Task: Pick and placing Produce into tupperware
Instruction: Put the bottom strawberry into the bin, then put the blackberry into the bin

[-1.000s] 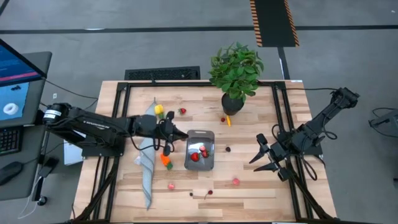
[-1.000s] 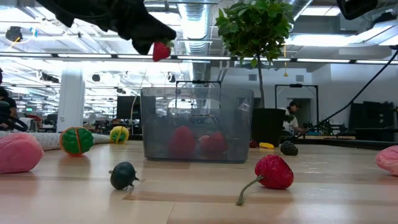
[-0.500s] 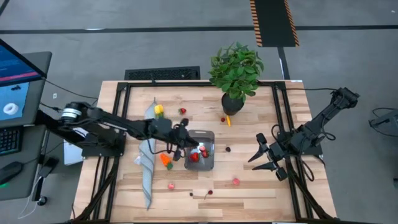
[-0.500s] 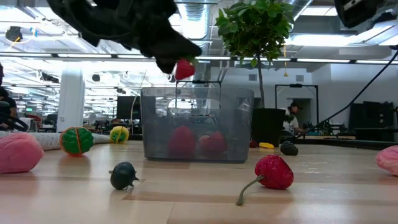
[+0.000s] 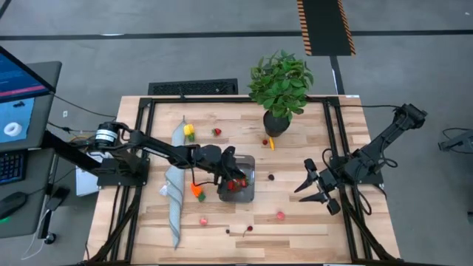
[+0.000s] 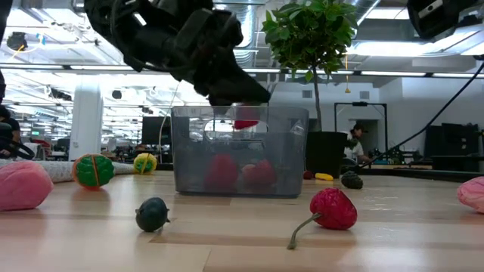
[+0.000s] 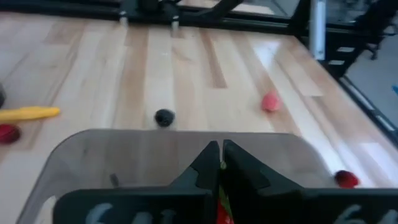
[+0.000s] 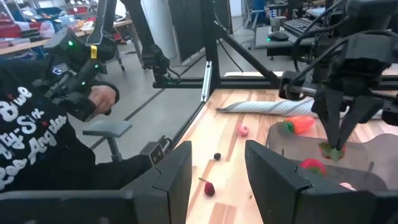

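1. The left gripper hangs over the open tupperware at the middle of the table, clenched on a small red strawberry piece held just inside the rim.
2. Let go only while the piece sits inside the walls; two red pieces already lie on the bottom, so the drop is short.
3. Lift straight up afterwards, or the fingers may catch the container's wall.
4. The right gripper waits with its fingers apart and empty near the table's right edge.
5. Loose produce remains: a red berry and a dark berry toward the table's front edge.
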